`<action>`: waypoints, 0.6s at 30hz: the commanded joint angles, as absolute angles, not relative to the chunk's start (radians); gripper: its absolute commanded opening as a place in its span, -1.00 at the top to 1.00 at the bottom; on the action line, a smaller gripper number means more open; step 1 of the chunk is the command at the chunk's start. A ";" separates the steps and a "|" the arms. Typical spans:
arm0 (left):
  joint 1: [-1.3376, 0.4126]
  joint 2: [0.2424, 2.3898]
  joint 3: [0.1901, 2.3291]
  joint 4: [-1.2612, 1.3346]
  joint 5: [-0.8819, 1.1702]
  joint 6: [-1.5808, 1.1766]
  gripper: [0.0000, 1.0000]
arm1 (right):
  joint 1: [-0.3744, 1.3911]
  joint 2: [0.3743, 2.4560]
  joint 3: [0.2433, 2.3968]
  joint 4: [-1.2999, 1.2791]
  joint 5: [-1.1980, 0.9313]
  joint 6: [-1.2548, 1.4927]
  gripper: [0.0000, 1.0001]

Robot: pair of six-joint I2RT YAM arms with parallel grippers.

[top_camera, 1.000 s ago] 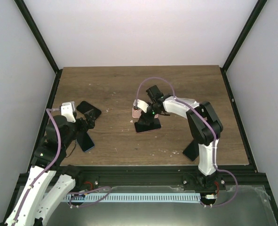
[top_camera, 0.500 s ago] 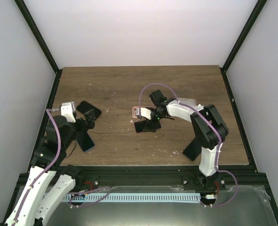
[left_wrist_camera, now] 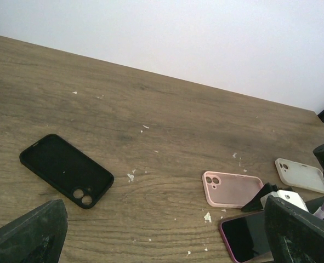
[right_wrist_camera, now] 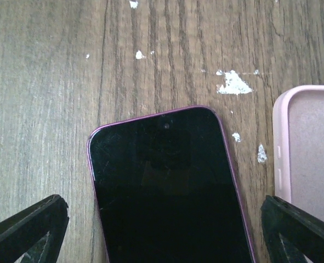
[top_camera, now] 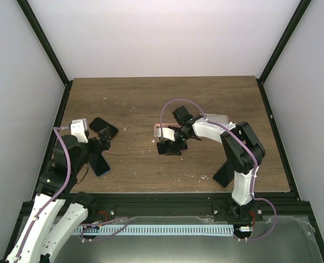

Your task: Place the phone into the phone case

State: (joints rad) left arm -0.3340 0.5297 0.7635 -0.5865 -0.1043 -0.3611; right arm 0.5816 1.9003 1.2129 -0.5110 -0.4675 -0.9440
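While the left tool point(left_wrist_camera: 162, 219) sits parked at the near left, fingers spread wide and gripping nothing, all the action is on the right. The right tool point(right_wrist_camera: 163, 216) has just shifted. A second ago it was pressed up against the pink case point(right_wrist_camera: 310, 148), which looked tipped and half hidden. Now it has drawn back toward the robot and hangs low over the phone point(right_wrist_camera: 162, 159), fingers wide apart on either side, holding nothing. The case has been let go and lies flat, hollow side up as far as I can tell. It sits just beside one long edge of the phone, with a strip of bare wood between them. I read that as the case set ready and the pick of the phone coming next; nothing is seated yet.

The phone lies screen up, flat on the table point(top_camera: 151, 98), so its long edges are the only purchase. The case rim sits close to the finger on that side, and a careless closing sweep could nudge it. Leftward there's plenty of open wood before the black case point(left_wrist_camera: 66, 170), well apart near the left arm. A pale case point(left_wrist_camera: 301, 175) lies beyond and to the right, close by the right arm. Farther out, the back of the table runs open to the far edge, with room to lift and swing.
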 commanded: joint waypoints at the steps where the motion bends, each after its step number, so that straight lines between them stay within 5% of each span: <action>1: -0.328 0.518 0.755 -0.584 -0.110 -0.347 -0.97 | 0.593 1.917 1.210 -0.499 -0.428 -0.962 -0.97; 18: -0.328 0.517 0.753 -0.584 -0.110 -0.347 -0.97 | 0.604 1.947 1.175 -0.484 -0.359 -0.963 -0.88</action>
State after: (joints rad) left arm -0.3344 0.5259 0.7624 -0.5865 -0.1043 -0.3611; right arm 0.5911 1.9297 1.1973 -0.5049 -0.3985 -0.9520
